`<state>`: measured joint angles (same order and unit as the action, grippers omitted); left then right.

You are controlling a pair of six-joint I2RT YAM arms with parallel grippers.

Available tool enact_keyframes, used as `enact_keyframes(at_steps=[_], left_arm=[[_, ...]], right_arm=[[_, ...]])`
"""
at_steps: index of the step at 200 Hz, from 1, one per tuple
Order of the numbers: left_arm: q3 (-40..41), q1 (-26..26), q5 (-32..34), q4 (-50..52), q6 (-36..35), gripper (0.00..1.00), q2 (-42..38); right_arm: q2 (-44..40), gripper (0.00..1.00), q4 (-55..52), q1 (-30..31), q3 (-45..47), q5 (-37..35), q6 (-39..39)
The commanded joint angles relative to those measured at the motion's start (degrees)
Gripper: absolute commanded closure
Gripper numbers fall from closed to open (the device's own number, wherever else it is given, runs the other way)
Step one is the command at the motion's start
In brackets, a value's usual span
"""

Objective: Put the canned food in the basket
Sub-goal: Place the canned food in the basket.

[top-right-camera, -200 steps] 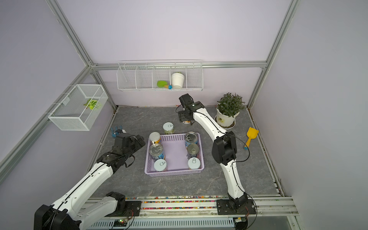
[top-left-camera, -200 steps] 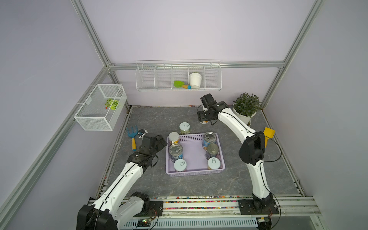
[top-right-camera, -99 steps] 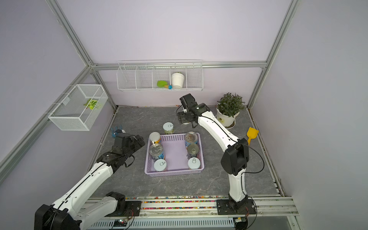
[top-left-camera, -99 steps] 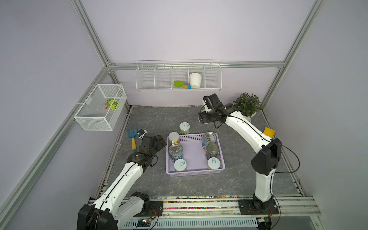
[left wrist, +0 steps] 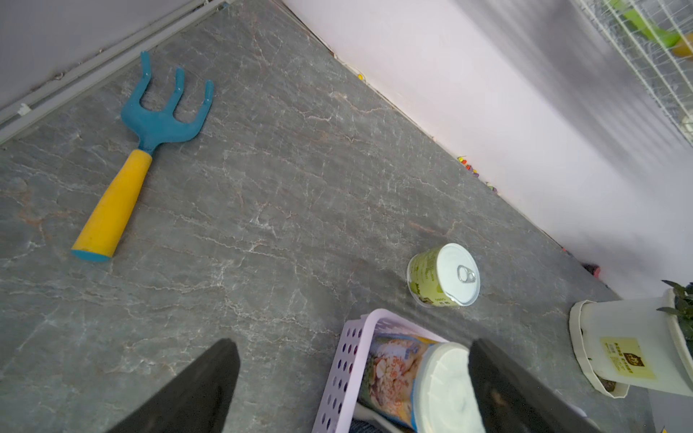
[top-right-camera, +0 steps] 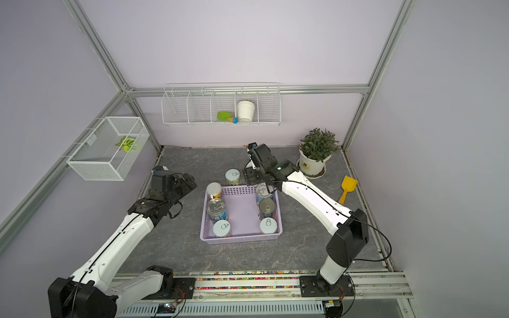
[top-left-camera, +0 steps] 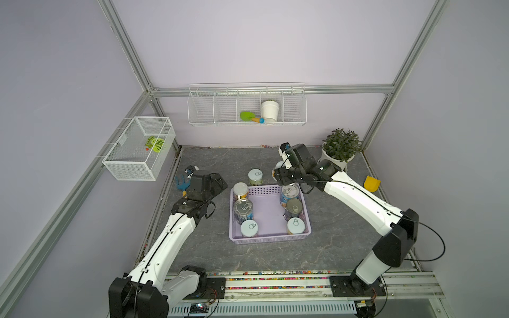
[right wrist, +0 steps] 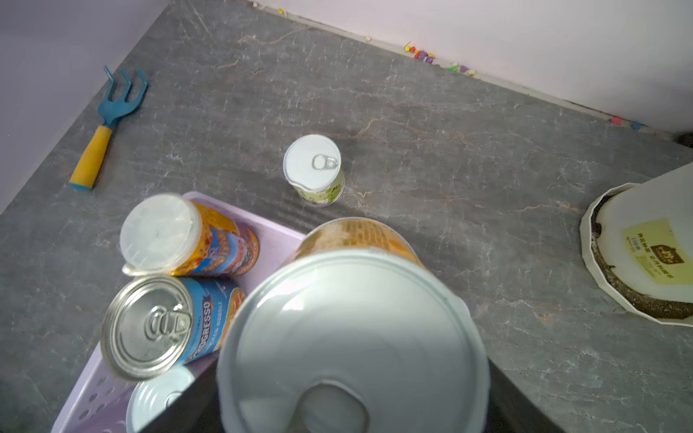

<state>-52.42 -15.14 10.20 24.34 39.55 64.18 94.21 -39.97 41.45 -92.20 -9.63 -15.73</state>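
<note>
My right gripper (top-left-camera: 282, 176) clamps a yellow-labelled can (right wrist: 352, 330) at the basket's (top-left-camera: 268, 239) upper right corner; my left gripper (left wrist: 350, 356) wide, empty, left of basket.

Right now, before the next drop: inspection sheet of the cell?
Surface: grey marbled table, beads along back wall.
Job's things: lilac basket holds six cans, upright; green-label can stands on the table beyond its far wall.
Clutter: blue rake, yellow scoop, potted plant.
Grippers: left gripper open, empty; right gripper shut on a yellow-label can near the basket's far right corner.
Cables: black cable loops off right elbow, clear of cans.
Surroundings: wire rack with white flowerpot, green trowel; mesh basket.
</note>
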Motion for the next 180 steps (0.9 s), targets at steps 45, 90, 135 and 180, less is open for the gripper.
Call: enact_keyframes(at_steps=[45,90,135,180], left_arm=[[-7.96,0.81,-5.27,2.06,-1.85,0.00,6.71],[-10.16,0.73,-7.52,3.92,-1.84,0.00,9.37],[-10.29,0.76,-6.83,5.46,-1.71,0.00,9.48],[-10.52,0.81,-5.89,5.72,-2.28,0.00,8.56]], right_arm=[[-12.84,0.54,9.80,5.84,15.98,-4.54,-3.79],[-18.41,0.55,12.82,10.83,28.28,-7.16,-8.13],[-18.81,0.55,11.44,16.91,29.90,-10.94,-9.08],[-16.39,0.56,10.88,20.38,30.90,-11.11,-10.99]])
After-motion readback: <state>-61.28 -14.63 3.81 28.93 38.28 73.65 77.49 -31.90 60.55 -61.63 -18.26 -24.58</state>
